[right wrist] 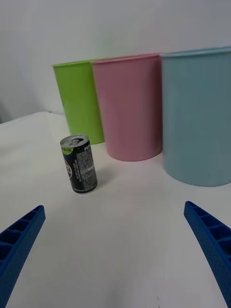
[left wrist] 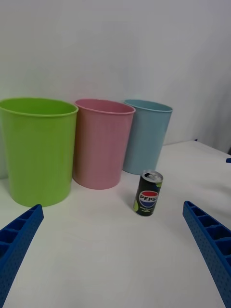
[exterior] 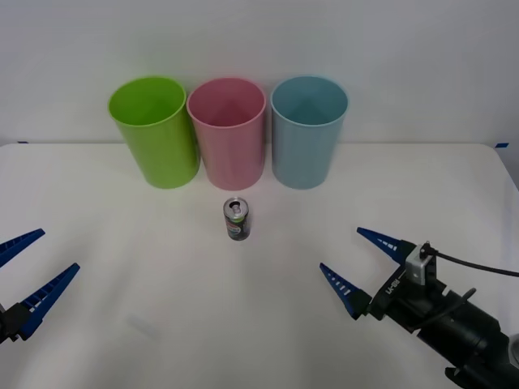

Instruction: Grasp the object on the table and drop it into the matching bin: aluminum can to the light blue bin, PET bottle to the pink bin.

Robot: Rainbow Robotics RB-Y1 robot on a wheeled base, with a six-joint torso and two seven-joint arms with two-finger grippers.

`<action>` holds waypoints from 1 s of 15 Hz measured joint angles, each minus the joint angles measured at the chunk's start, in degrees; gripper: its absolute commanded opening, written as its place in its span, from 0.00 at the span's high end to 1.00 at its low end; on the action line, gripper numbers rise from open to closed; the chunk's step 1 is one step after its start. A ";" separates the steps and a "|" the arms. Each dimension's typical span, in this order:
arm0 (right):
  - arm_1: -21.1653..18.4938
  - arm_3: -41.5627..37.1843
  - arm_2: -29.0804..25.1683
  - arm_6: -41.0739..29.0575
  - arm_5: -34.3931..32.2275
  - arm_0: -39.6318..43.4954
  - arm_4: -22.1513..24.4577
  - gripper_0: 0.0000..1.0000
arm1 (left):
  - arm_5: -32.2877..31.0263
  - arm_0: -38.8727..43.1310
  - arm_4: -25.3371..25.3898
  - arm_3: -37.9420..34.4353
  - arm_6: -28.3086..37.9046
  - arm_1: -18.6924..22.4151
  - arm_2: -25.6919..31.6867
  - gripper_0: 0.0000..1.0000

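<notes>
Left gripper (exterior: 31, 269) high over the table (exterior: 146, 324) at left edge, fingers spread apart, lime green bin (exterior: 152, 130), pink bin (exterior: 228, 131), aluminum can (exterior: 237, 219) upright just before the pink bin, light blue bin (exterior: 308, 130), right gripper (exterior: 359, 266) at right, fingers parted, holding nothing.

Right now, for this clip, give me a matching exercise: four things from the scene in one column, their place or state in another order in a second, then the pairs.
Things:
1. aluminum can
2. light blue bin
3. pink bin
4. right gripper

Places or states:
A. middle of the bin row
B. open, low over the table
C. upright in front of the bins
D. row's right end

Pairs: 1-C, 2-D, 3-A, 4-B
</notes>
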 measured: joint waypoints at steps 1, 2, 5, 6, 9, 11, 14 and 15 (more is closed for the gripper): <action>0.00 1.89 1.20 0.31 0.47 -1.60 0.00 0.00 | 0.00 0.00 0.00 0.00 0.00 0.00 0.00 0.00; 0.03 3.66 2.60 0.71 1.13 -3.26 0.02 0.00 | 0.00 0.00 0.00 0.00 0.00 0.00 0.00 0.00; 0.09 6.30 6.64 1.95 5.09 -6.70 0.08 0.00 | 0.00 0.00 0.00 0.00 0.00 0.00 0.00 0.00; 0.09 6.51 7.91 2.14 6.74 -7.47 0.08 0.00 | 0.00 0.00 0.00 0.00 0.00 0.00 0.00 0.00; 0.31 6.85 11.80 2.60 12.20 -9.75 0.08 0.00 | 0.00 0.00 0.00 0.00 0.00 0.00 0.00 0.00; 1.97 9.82 13.09 2.65 13.18 -12.35 0.48 0.00 | 0.00 0.00 0.00 0.00 0.00 0.00 0.00 0.00; 5.77 15.03 13.24 2.91 13.53 -16.35 2.53 0.00 | 0.00 0.00 0.00 0.00 0.00 0.00 0.00 0.00; 6.87 16.55 13.31 3.04 13.97 -17.57 3.11 0.00 | 0.00 0.00 0.00 0.00 0.00 0.00 0.00 0.00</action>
